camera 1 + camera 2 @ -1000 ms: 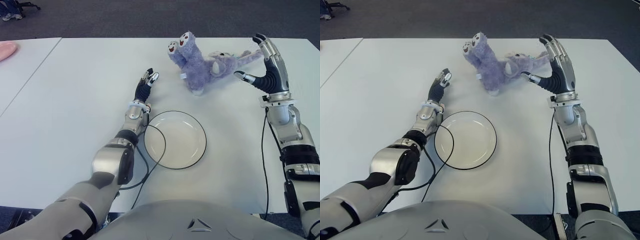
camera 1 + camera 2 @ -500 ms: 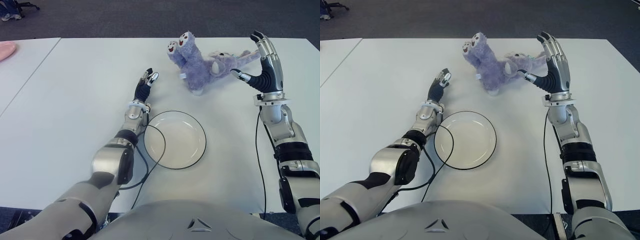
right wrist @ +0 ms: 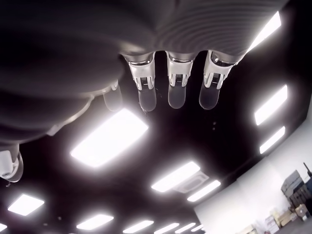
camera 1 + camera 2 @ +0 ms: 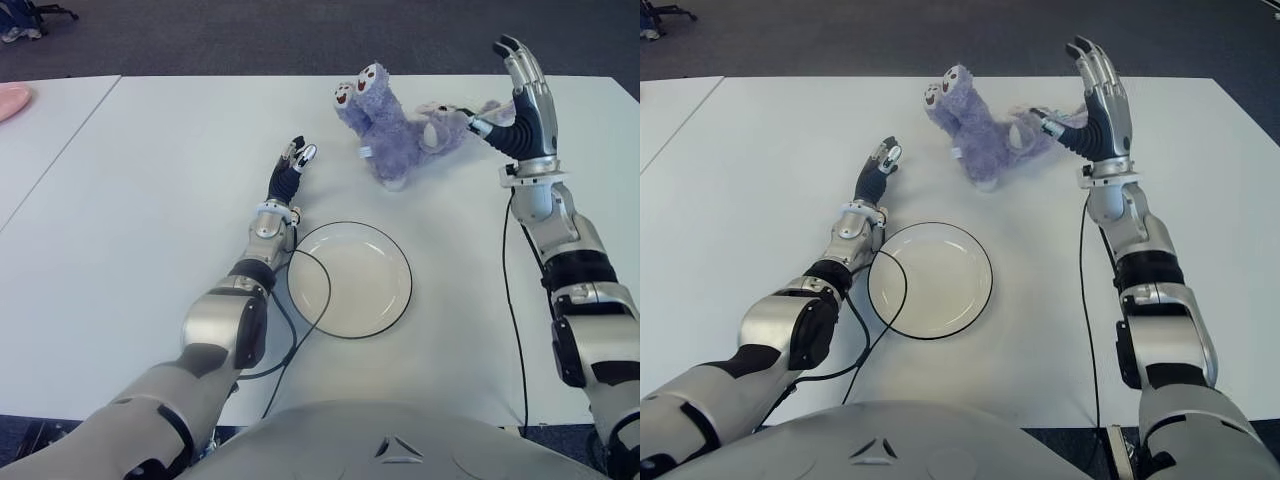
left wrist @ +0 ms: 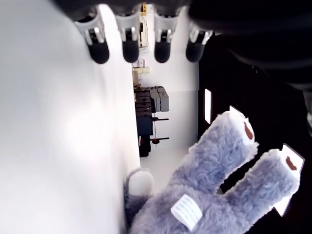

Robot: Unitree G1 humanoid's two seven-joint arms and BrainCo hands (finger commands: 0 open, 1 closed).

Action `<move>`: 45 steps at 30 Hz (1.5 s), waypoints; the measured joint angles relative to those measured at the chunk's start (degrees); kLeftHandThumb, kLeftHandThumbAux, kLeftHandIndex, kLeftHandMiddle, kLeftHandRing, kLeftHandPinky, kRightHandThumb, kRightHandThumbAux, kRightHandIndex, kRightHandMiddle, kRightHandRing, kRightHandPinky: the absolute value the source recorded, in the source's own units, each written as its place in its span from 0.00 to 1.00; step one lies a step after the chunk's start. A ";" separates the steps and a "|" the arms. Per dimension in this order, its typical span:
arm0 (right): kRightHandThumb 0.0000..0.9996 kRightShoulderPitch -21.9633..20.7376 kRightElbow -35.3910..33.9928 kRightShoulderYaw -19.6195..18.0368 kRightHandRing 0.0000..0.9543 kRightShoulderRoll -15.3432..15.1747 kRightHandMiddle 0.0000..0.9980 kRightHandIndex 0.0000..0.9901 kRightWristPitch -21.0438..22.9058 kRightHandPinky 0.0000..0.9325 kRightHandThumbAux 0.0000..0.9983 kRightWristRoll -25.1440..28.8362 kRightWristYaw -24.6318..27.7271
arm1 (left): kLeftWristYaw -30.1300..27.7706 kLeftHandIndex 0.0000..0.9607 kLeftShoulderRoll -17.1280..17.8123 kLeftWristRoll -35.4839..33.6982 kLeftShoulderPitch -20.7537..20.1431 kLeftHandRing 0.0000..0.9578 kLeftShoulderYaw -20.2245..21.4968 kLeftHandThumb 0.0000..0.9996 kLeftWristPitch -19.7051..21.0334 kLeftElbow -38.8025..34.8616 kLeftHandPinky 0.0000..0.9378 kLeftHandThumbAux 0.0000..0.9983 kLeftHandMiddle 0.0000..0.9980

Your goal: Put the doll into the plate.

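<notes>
The purple plush doll [image 4: 395, 130] lies on the white tabletop [image 4: 150, 170] at about 12 o'clock from the empty black-rimmed plate [image 4: 350, 279], not yet grasped. The right hand [image 4: 515, 100] stands at the doll's 3 o'clock, fingers spread and holding nothing, seemingly poised to grasp. Its thumb hides part of the doll, so contact is unclear. The left hand [image 4: 292, 165], fingers extended and empty, shows at the plate's 11 o'clock.
</notes>
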 measured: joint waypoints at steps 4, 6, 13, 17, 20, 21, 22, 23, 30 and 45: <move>0.30 -5.93 6.27 2.91 0.00 0.44 0.00 0.00 0.88 0.00 0.35 -2.30 -0.73 | -0.22 0.09 0.03 0.01 -0.09 0.02 0.00 0.00 0.26 0.00 0.02 0.34 0.04; 0.31 -8.51 8.74 4.17 0.00 0.95 0.00 0.00 1.21 0.01 0.35 -3.31 -1.28 | -0.25 0.09 0.02 0.01 -0.16 0.02 0.00 0.00 0.45 0.00 0.02 0.34 0.04; 0.35 -15.79 16.53 8.61 0.00 3.48 0.00 0.00 3.31 0.04 0.37 -5.64 -2.55 | -0.42 0.09 0.00 0.01 -0.23 0.02 0.00 0.00 0.54 0.00 0.02 0.33 0.04; 0.37 -18.34 19.98 10.50 0.00 4.76 0.00 0.00 4.28 0.05 0.39 -5.95 -2.87 | -0.47 0.09 -0.01 0.01 -0.25 0.03 0.00 0.00 0.53 0.00 0.03 0.33 0.04; 0.38 -19.61 22.01 11.53 0.00 5.27 0.00 0.00 4.79 0.06 0.41 -5.94 -2.96 | -0.48 0.10 -0.03 0.01 -0.28 0.03 0.00 0.00 0.53 0.00 0.03 0.33 0.04; 0.38 -19.94 22.53 11.87 0.00 5.35 0.00 0.00 4.91 0.05 0.41 -5.94 -3.00 | -0.48 0.10 -0.03 0.01 -0.28 0.03 0.00 0.00 0.53 0.00 0.04 0.33 0.04; 0.38 -20.18 23.00 12.13 0.00 5.39 0.00 0.00 5.08 0.05 0.42 -5.94 -3.01 | -0.49 0.10 -0.04 0.00 -0.29 0.03 0.01 0.00 0.53 0.00 0.03 0.34 0.04; 0.38 -20.42 23.53 12.37 0.00 5.43 0.00 0.00 5.24 0.05 0.42 -5.92 -3.02 | -0.52 0.10 -0.05 0.00 -0.29 0.03 0.05 0.00 0.53 0.00 0.03 0.34 0.04; 0.37 -21.69 25.94 13.26 0.00 5.45 0.00 0.00 6.97 0.03 0.46 -5.74 -2.88 | -1.03 0.12 -0.06 -0.13 -0.29 0.03 0.44 0.00 0.53 0.00 0.03 0.35 0.05; 0.44 -28.30 29.72 14.06 0.00 7.93 0.00 0.00 12.31 0.06 0.50 -5.39 -1.62 | -2.17 0.15 -0.16 -0.53 -0.32 0.03 1.72 0.00 0.53 0.00 0.03 0.34 0.05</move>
